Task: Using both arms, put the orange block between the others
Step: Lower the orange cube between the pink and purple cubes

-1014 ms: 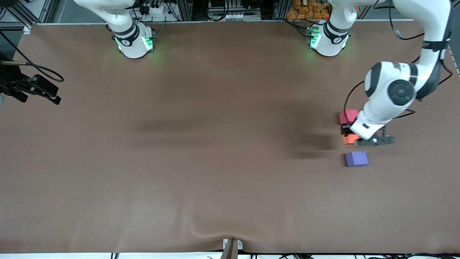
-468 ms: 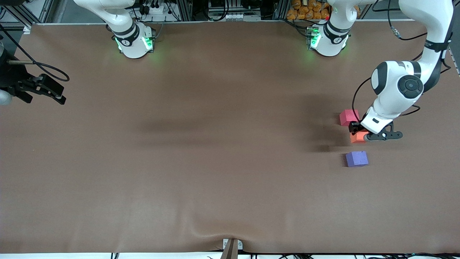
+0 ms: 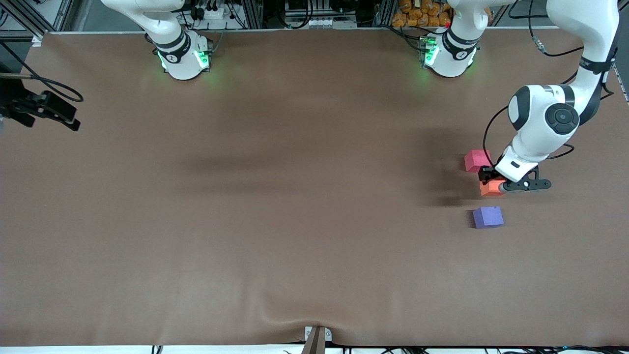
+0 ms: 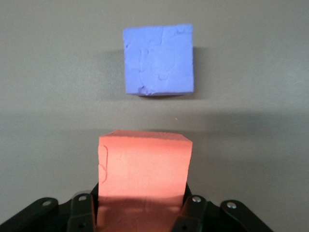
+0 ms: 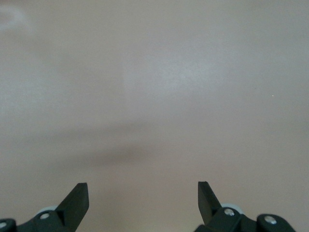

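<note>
Our left end effector (image 3: 491, 181) is clamped on the small bright orange matte foam cube (image 3: 492, 188), low over the brown desk (image 3: 295, 196) in the gap between the pinkish-red foam cube (image 3: 476, 160) and the purple-blue foam cube (image 3: 488, 217), nearer the pinkish-red one. We judge this the placing step: the next move calls for lowering the orange cube fully, centred between its neighbours, then letting go. Compared with a second ago, the left arm has drawn the orange cube toward its own end of the desk, while our right end effector (image 3: 59, 117), fingers spread wide and empty, waits well apart from the orange cube.
</note>
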